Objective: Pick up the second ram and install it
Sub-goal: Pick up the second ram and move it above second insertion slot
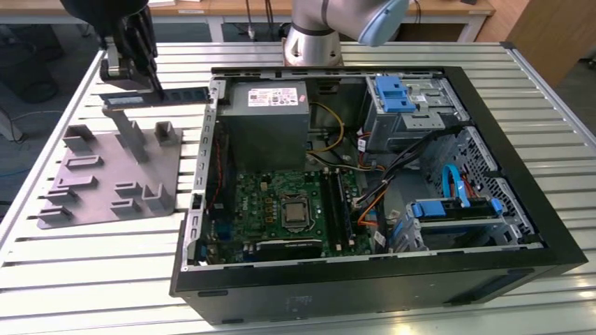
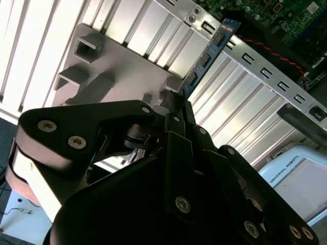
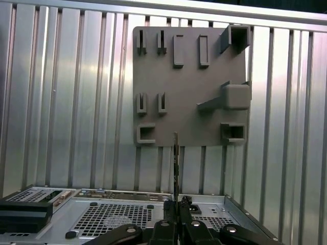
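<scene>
Tool (image 1: 152, 89) holds second ram (image 1: 181, 95) aloft near holder plate (image 1: 102, 174).

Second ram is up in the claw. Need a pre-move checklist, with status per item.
1. Grip: claw shut on ram: ok.
2. Clearance: ram above the holder, off its pegs: ok.
3. Attitude: ram roughly level in the exterior view: ok.
4. Access: case open, motherboard exposed: ok.
5. Target slot free: cannot tell.
6. Path: cables off the slot: cannot tell; they run close by on the exterior view's right.
</scene>
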`<state>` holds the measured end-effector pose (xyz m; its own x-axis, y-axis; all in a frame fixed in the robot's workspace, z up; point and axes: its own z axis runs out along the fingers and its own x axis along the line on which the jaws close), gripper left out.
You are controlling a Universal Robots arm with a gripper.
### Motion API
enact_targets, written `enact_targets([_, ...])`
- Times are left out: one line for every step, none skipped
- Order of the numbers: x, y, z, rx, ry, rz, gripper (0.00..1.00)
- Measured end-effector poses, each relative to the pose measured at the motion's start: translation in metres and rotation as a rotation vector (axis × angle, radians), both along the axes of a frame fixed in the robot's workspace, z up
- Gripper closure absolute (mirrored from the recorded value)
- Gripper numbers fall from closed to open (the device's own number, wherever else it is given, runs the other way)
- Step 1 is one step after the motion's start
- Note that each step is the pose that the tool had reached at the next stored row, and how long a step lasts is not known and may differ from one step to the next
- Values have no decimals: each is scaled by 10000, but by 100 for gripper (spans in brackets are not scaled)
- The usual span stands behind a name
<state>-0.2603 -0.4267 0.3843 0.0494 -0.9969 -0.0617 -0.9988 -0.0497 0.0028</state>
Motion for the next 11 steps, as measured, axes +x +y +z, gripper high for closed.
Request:
enact_targets([10, 0, 0, -1, 0, 0, 86])
enact_targets([20, 0, 1, -1, 0, 0, 86])
enact_targets([31, 0, 1, -2, 1, 0, 86])
enact_targets([40, 0, 0, -1, 0, 0, 86])
enact_targets([50, 0, 0, -1, 0, 0, 86])
enact_targets([61, 0, 0, -1, 0, 0, 86])
enact_targets([70, 0, 0, -1, 0, 0, 86])
enact_targets([79, 0, 0, -1, 0, 0, 86])
enact_targets([88, 0, 0, -1, 0, 0, 86])
enact_targets([98, 0, 0, -1, 0, -1, 86])
enact_targets([107, 0, 0, -1, 0, 0, 86])
